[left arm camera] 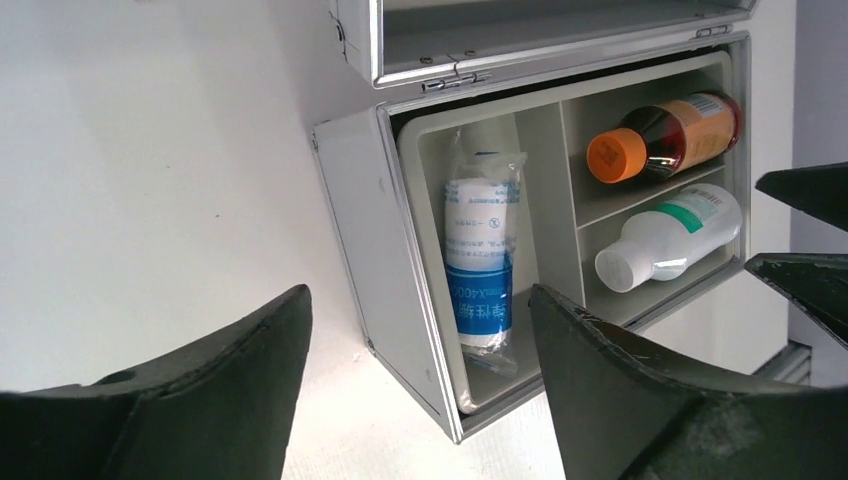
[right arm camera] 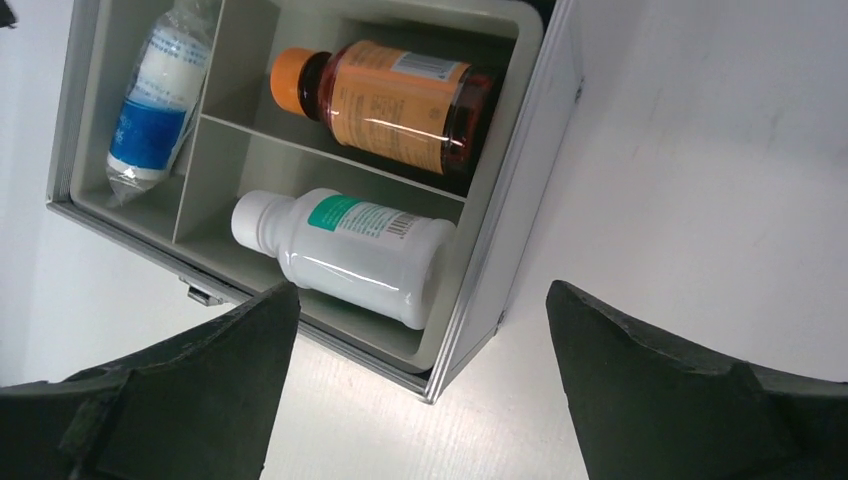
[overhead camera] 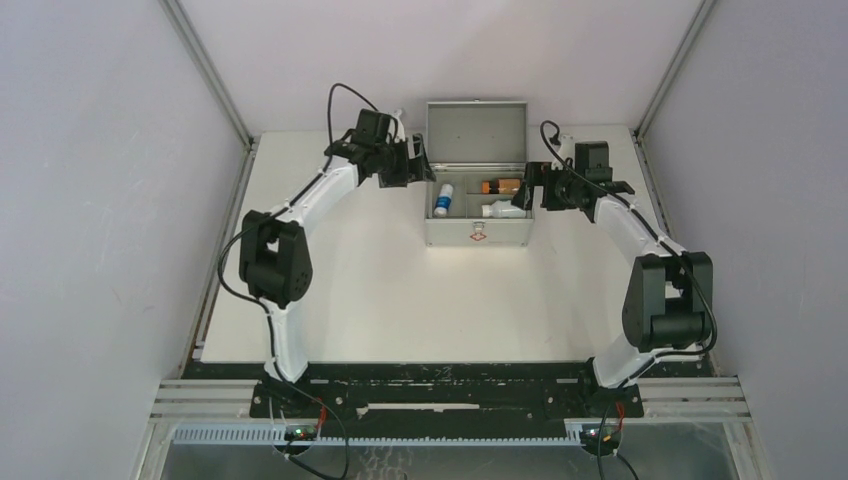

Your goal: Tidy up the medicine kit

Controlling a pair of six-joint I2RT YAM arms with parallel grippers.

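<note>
The medicine kit (overhead camera: 455, 232) stands at the back of the table with its lid (overhead camera: 476, 132) raised. Its grey inner tray holds a wrapped blue-and-white bandage roll (left arm camera: 482, 250) in the left compartment, an amber bottle with an orange cap (right arm camera: 400, 95) at the back right, and a white bottle with a green label (right arm camera: 345, 250) at the front right. My left gripper (overhead camera: 424, 172) hangs open beside the kit's left wall (left arm camera: 380, 250), holding nothing. My right gripper (overhead camera: 530, 190) is open at the kit's right end (right arm camera: 545, 130), also holding nothing.
The white table (overhead camera: 380, 300) is fenced by grey walls and slanted metal posts (overhead camera: 210, 70). Both arm bases sit on the black rail (overhead camera: 450, 385) at the near edge. The right gripper's fingers (left arm camera: 805, 195) show at the right edge of the left wrist view.
</note>
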